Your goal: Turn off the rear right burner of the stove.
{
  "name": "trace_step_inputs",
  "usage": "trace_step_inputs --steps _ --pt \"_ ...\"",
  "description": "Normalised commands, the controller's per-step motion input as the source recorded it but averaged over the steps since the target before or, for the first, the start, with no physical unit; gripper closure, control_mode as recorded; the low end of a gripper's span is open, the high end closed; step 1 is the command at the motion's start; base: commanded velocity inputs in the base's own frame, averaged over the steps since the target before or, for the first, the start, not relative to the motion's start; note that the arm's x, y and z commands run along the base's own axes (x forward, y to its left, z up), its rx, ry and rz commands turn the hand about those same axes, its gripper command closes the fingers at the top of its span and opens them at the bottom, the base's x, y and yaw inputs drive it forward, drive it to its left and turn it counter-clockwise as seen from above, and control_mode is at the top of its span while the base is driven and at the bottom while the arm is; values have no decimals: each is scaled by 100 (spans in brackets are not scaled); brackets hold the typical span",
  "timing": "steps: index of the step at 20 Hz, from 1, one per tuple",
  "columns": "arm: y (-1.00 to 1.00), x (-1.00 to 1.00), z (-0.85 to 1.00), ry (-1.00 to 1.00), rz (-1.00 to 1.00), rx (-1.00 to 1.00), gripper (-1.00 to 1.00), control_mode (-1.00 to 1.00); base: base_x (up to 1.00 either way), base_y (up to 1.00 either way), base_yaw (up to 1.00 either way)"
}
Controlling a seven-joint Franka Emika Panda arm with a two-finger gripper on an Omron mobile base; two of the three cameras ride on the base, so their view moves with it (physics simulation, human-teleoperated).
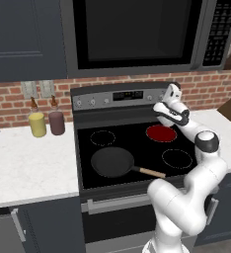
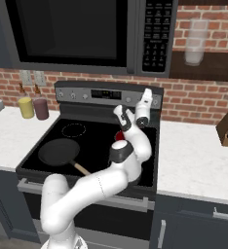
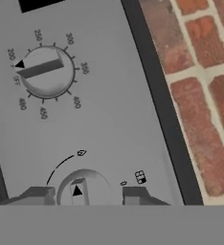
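Hand view: two knobs are seen on the steel panel (image 3: 109, 119) of the stove (image 1: 132, 148). To the left, a larger dial (image 3: 46, 72) ringed with temperature numbers is left alone. Lower down, a smaller burner knob (image 3: 83, 189) is bracketed by the two dark fingertips of the pincer (image 3: 85, 195), one on each side and close in; whether the pads are pressing on the knob or just beside it cannot be told, so the grip is judged as closing, not confirmed.

In the left base view, a frying pan (image 1: 112, 162) is seen on the front left zone, and the rear right burner (image 1: 161, 133) is shown as a solid red disc near the back right corner of the cooktop, directly below the raised wrist. It is judged to be on.

For the step to go well, the jaws should be seated squarely on the knob's flanks before any turning, the wrist axis kept in line with the knob's centre, and the rotation made without pulling away from the panel. The red disc should be watched as proof.
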Motion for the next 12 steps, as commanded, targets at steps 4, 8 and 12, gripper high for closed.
trace_step_inputs --steps 4,8,12 --pt "-20 0 0 9 -16 18 100 -100 0 0 0" --pt "-41 0 6 20 -20 35 100 -100 0 0 0" --pt "-47 3 20 20 -20 45 100 -100 0 0 0"
